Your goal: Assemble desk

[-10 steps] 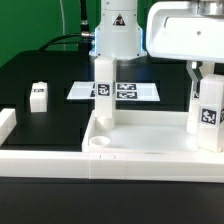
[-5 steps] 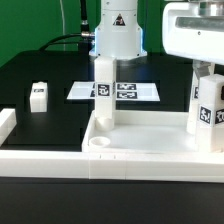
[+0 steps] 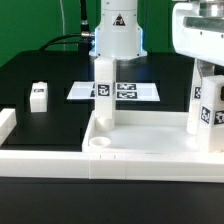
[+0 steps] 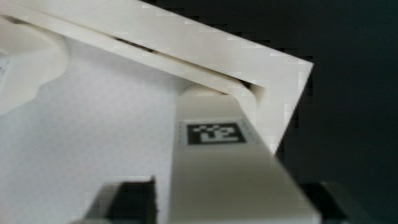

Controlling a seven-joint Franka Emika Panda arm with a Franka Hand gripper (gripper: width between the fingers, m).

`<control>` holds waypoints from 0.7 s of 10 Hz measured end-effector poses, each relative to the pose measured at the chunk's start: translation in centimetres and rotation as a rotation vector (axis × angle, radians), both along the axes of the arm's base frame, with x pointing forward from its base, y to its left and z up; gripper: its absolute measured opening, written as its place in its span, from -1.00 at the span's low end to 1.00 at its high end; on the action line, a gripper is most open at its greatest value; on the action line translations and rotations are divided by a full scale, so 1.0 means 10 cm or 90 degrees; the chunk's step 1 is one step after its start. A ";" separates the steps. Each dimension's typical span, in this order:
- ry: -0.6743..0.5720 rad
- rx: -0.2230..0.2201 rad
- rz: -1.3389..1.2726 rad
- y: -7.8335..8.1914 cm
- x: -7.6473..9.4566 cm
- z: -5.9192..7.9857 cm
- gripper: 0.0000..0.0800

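The white tray-like desk tabletop (image 3: pixel 60 158) lies at the front of the exterior view, with an empty round socket (image 3: pixel 100 145) at its near left corner. One white leg (image 3: pixel 103 95) stands in its far left corner. A second tagged leg (image 3: pixel 208 108) stands at its right end. My gripper (image 3: pixel 207 66) is above that leg and partly open around its upper part. In the wrist view the leg (image 4: pixel 217 133) runs from the tabletop's corner (image 4: pixel 196 55) up between my gripper's (image 4: pixel 228 205) dark fingers (image 4: pixel 135 205), which are on both sides of it. A loose leg (image 3: pixel 39 95) lies on the black table at the exterior view's left.
The marker board (image 3: pixel 130 90) lies flat behind the tabletop. The robot's white base (image 3: pixel 118 35) stands behind it. A white border rail end (image 3: pixel 6 122) shows at the exterior view's left edge. Cables run at the back left.
My gripper has turned the leg a little and is now opening. Nothing else moved.
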State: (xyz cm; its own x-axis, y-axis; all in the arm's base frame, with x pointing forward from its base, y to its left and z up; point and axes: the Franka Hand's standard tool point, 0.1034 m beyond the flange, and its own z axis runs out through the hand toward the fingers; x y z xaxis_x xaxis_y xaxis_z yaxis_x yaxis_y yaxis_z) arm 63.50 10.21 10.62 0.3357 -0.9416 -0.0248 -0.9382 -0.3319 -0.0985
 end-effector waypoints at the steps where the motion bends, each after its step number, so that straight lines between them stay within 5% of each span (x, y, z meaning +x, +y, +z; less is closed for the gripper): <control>1: -0.001 -0.002 0.016 -0.01 0.00 0.00 0.35; 2: -0.002 -0.003 0.034 -0.01 0.00 0.00 0.57; 7: -0.021 -0.045 0.397 0.05 0.02 0.03 0.62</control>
State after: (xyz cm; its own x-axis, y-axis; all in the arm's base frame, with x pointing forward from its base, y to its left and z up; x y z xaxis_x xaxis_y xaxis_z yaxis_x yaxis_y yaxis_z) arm 63.70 10.72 10.90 0.8219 -0.5674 0.0501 -0.5628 -0.8225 -0.0823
